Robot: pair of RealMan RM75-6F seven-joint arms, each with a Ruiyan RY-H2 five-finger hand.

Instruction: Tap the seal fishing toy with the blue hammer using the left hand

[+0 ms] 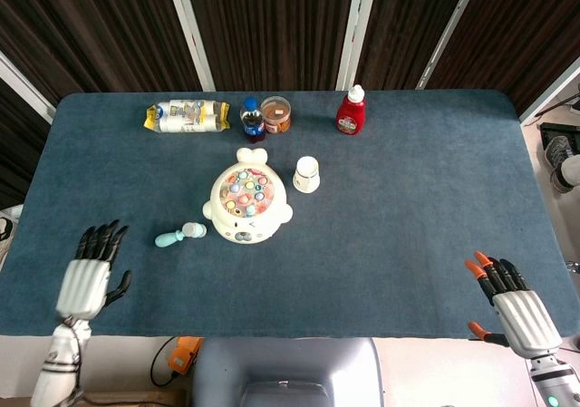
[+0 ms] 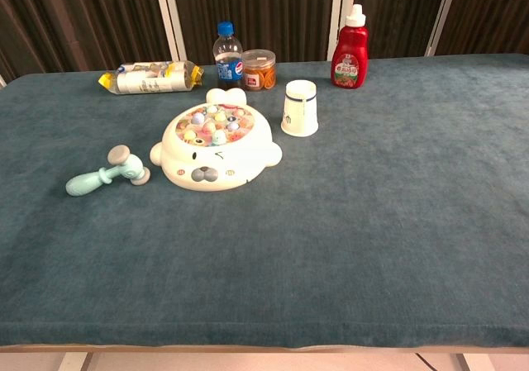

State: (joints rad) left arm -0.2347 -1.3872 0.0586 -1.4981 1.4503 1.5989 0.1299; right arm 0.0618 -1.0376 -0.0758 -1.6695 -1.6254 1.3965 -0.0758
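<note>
Blue hammer [image 2: 107, 173] lying flat on the worktop [image 1: 408, 244], free of any hand, just beside the seal fishing toy [image 1: 246, 206] at its 9 o'clock; hammer head toward the toy, handle pointing away at 8 o'clock. Seal fishing toy sitting near worktop centre, its round face filled with small coloured pieces.

Left hand [image 1: 91, 276] well apart from the hammer, out at 7 o'clock from it near the worktop's front-left edge; fingers straight and spread, thumb out to the side, holding nothing. Seen only in the head view. Right hand [image 1: 512, 303] at the front-right corner, at roughly 4 o'clock from the toy, likewise empty with orange-tipped fingers fanned apart.

White paper cup [image 2: 299, 107] standing at 2 o'clock from the toy, close by. Along the far edge: a wrapped snack packet [image 1: 187, 115] lying on its side at 11 o'clock, a small bottle with a blue cap [image 2: 226, 54] and a clear jar [image 2: 259, 69] side by side at 12 o'clock, a red sauce bottle [image 2: 350, 49] with white cap upright at 1 o'clock.
</note>
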